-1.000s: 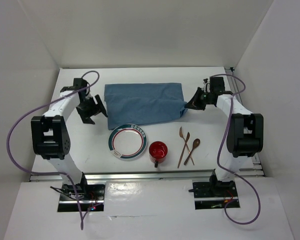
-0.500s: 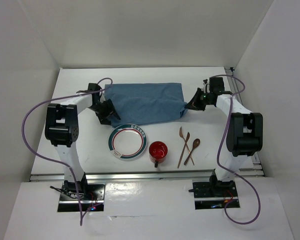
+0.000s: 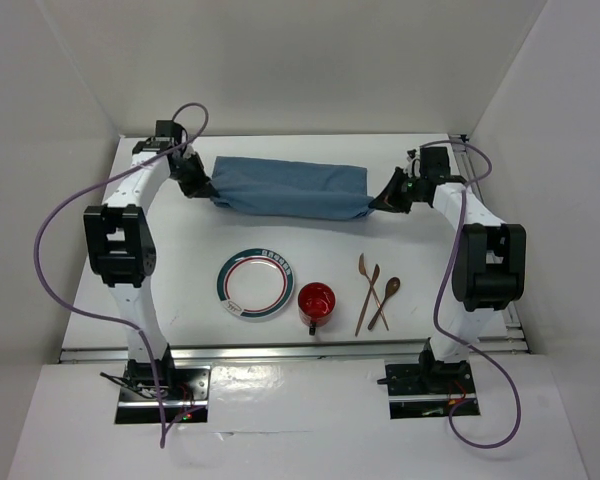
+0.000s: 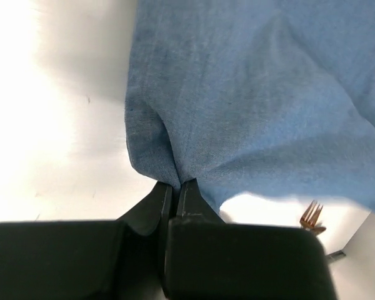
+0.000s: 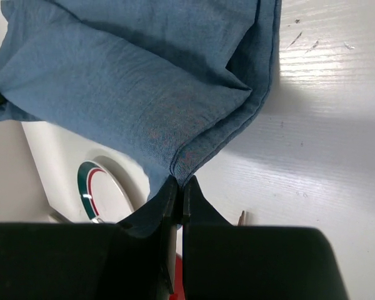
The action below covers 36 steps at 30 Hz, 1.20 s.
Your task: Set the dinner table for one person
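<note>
A blue cloth placemat (image 3: 290,190) stretches between my two grippers over the far half of the white dinner table (image 3: 180,270). My left gripper (image 3: 202,190) is shut on the cloth's left corner; in the left wrist view the fabric (image 4: 250,112) bunches where it enters the gripper (image 4: 176,184). At the cloth's right corner my right gripper (image 3: 378,207) is shut too, with the folded edge (image 5: 131,81) pinched at its tips (image 5: 178,181). A white plate (image 3: 255,284) with a green and red rim lies nearer, beside a red cup (image 3: 316,303).
Three wooden utensils, a fork, a knife and a spoon, lie crossed right of the cup. A fork tip (image 4: 310,215) shows under the cloth's edge in the left wrist view. White walls close in the back and both sides.
My left gripper swung in to the cloth's left corner and shut on it. The cloth's near edge has since moved toward the far side, so it looks narrower. The right gripper stayed shut.
</note>
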{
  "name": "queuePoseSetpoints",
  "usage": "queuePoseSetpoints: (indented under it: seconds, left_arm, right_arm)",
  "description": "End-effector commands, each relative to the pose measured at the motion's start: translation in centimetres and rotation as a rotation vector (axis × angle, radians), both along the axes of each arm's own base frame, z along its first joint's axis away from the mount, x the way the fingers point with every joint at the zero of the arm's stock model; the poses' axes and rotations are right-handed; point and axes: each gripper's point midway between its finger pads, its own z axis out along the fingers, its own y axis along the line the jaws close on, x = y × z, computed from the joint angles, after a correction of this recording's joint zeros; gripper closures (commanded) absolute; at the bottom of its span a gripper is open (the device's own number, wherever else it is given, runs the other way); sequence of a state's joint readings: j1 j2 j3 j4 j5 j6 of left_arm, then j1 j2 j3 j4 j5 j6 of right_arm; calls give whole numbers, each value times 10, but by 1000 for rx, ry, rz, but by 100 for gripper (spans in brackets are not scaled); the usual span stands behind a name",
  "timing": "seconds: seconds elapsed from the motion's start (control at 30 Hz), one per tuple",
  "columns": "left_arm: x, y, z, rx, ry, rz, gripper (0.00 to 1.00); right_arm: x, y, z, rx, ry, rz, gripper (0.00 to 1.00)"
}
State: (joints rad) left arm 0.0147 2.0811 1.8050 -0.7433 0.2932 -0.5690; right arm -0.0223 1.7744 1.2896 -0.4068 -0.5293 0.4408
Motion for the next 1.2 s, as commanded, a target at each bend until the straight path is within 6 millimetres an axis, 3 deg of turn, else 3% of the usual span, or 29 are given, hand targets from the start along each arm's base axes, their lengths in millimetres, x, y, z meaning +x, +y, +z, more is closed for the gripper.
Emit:
queuePoseSetpoints:
  seconds: [0.0, 0.1, 0.17, 0.2, 0.23, 0.3, 0.33, 0.4, 0.6, 0.83, 0.9, 0.97, 1.07, 1.17]
  left_arm:
    - [-20, 11, 25, 65, -4, -26, 100]
    - [-41, 15, 15, 86, 36, -26, 100]
    - [-62, 16, -5, 98, 111, -34, 100]
    - [-69, 17, -10, 100, 136, -44, 75]
    - [-73, 20, -15, 99, 154, -35, 57]
    - [-87, 27, -25, 136, 201, -23, 27]
    - [-91, 30, -22, 152, 196, -17, 6]
    - [-97, 36, -27, 189, 207, 10, 0]
    - [-122, 27, -55, 131, 273, 34, 4]
    - [-111, 8, -76, 40, 248, 20, 4]
    - [-104, 1, -82, 25, 255, 13, 4]
    - [-104, -5, -91, 27, 276, -6, 6]
    - [-100, -12, -95, 14, 277, -14, 15]
    - [-93, -15, -93, 21, 266, -11, 45]
  right_arm:
    - [9, -5, 13, -12, -38, -8, 100]
    - [-1, -1, 8, -11, -20, 1, 100]
    - [-13, 1, -4, -3, 17, 7, 100]
    - [-17, 1, -6, -3, 23, 7, 100]
    - [-25, 1, -16, -2, 52, 7, 100]
    - [-31, -2, -25, -20, 80, -6, 89]
    - [-31, -2, -25, -20, 80, -6, 82]
    - [-33, -5, -30, -36, 93, -18, 77]
    - [-39, -5, -40, -35, 122, -17, 77]
    - [-42, -12, -48, -74, 141, -44, 73]
    - [-45, -13, -52, -82, 154, -49, 68]
    - [-48, -15, -57, -87, 169, -62, 54]
    - [-53, -19, -65, -109, 189, -76, 37]
    - [-56, -22, -67, -129, 199, -88, 30]
